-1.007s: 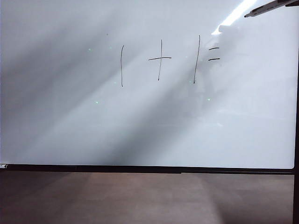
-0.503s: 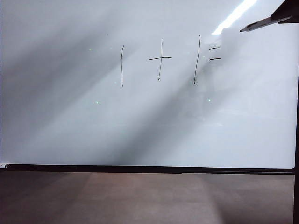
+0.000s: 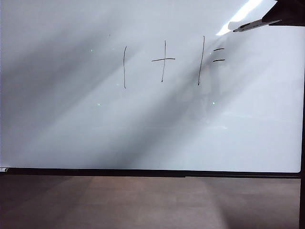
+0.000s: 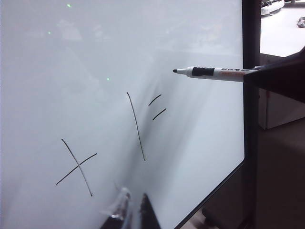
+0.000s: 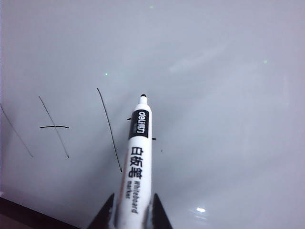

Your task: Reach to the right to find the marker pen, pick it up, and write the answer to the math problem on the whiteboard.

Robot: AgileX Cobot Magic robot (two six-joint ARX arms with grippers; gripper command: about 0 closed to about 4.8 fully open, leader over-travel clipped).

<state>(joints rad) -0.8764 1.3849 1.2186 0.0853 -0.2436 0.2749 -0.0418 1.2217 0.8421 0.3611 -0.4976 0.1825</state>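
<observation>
The right gripper (image 5: 132,210) has its fingers pinched on the pen (image 5: 137,152), barrel clamped between the two dark tips, dark nib pointing at the board (image 3: 71,133). In the exterior view the pen (image 3: 250,25) sits up near the board's top right corner, slanting down toward the left, with the nib close to the surface; whether it touches cannot be told. The problem (image 3: 164,61) runs across the upper middle of the board: a stroke, a plus, a stroke, then two short equals dashes (image 3: 218,55). The pen's nib hangs just above and to the right of those dashes. No answer is written beside them yet. From the left wrist view, the pen (image 4: 214,72) lies level beyond the dashes (image 4: 156,106). The left gripper (image 4: 132,212) shows only as two dark tips well back from the board with a narrow gap between them, nothing held.
</observation>
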